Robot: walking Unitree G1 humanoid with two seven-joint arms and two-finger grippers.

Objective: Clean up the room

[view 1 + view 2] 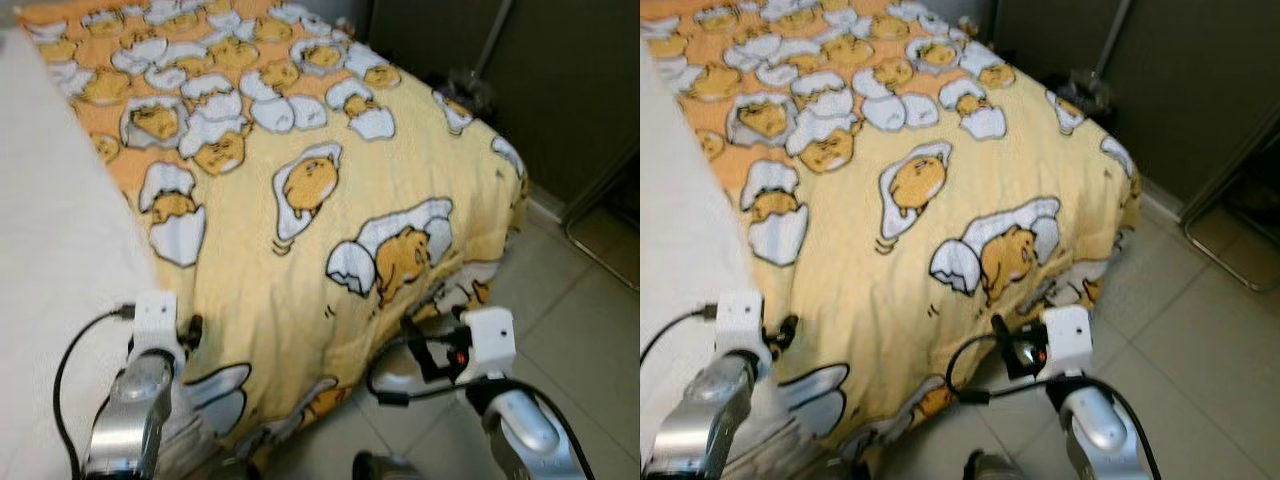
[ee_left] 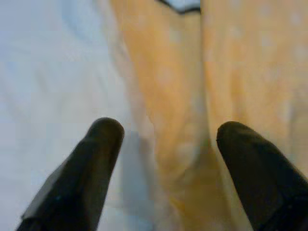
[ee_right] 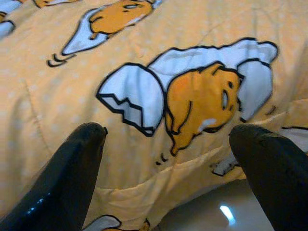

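— How far is the robot with cleaning up the room, do you think?

— I think it is at the bed [image 1: 60,250] now. The yellow blanket with the egg-and-chick print [image 1: 330,200] lies over most of the bed and looks mostly flat, with only soft folds. Its lower edge hangs over the corner, close to the tiled floor [image 1: 560,310]. On the robot's left, a strip of white sheet [image 1: 50,300] lies bare beside the blanket.

— So the blanket is already spread?

— Mostly, I would say. What remains, in my opinion, is to straighten the near edge and maybe cover the white strip. I cannot see loose things on the bed.

— And the arms?

— Both are low at the near edge. The left pincer [image 2: 166,159] is spread, and it holds nothing; it points at the border where the blanket meets the sheet, very near the cloth. I cannot tell if it touches. The right pincer [image 3: 168,168] is spread too, also empty, and it points at the hanging corner with the floor just below.

— Anything else in the room?

— Something dark stands beyond the far corner of the bed, too blurred to name.
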